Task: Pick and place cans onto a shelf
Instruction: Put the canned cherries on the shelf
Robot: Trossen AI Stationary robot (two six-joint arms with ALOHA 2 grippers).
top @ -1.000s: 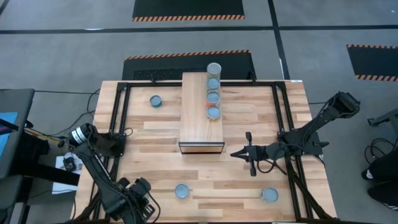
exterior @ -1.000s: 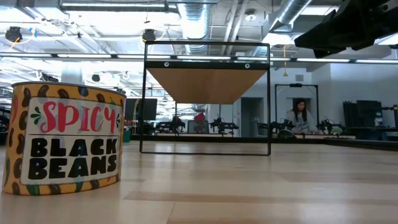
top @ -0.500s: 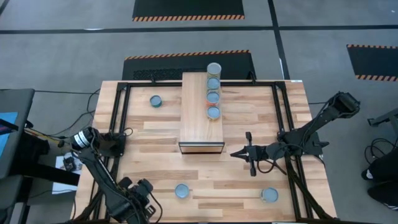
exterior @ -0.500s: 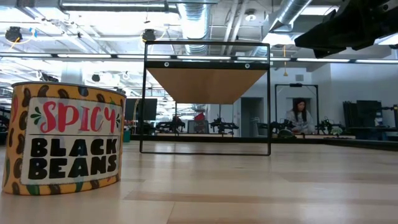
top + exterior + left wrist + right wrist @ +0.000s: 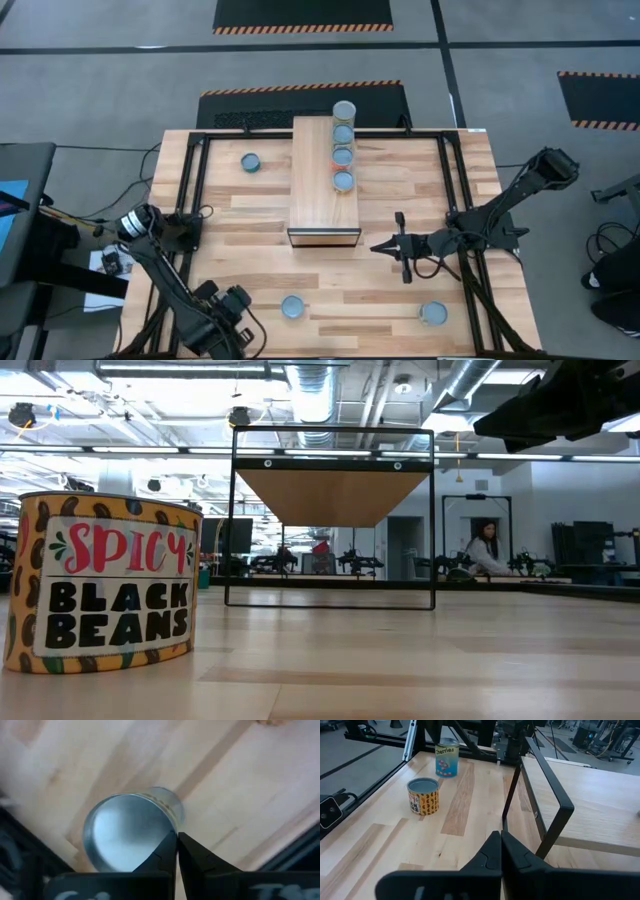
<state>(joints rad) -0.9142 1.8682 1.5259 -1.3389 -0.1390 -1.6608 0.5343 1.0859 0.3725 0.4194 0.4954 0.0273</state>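
Several cans point(image 5: 343, 156) stand in a row on the light-wood shelf point(image 5: 315, 190). Single cans rest upright on the table at the far left point(image 5: 250, 162), the near middle point(image 5: 292, 307) and the near right point(image 5: 433, 314). My left gripper point(image 5: 243, 318) points down at the near left. In the left wrist view it point(image 5: 176, 836) is shut, its tips over the rim of a silver-topped can point(image 5: 127, 832). My right gripper point(image 5: 378, 247) is shut and empty, lying level to the right of the shelf's near end. My left gripper's shut fingertips point(image 5: 167, 845) point down over the edge of the can's round top point(image 5: 165, 820). I cannot tell whether they touch the can. The can stands upright on the table.
A black metal frame point(image 5: 195, 190) runs around the tabletop and the shelf stands on its own thin black frame. The low view has a "Spicy Black Beans" can point(image 5: 110, 585) close at left. The right wrist view shows a beans can point(image 5: 423, 795), a blue cherries can point(image 5: 446, 757) and a frame post point(image 5: 555, 820).
My left arm has shifted a little toward the table's right, closer to the can near the front edge. The cans and my right arm have stayed where they were.
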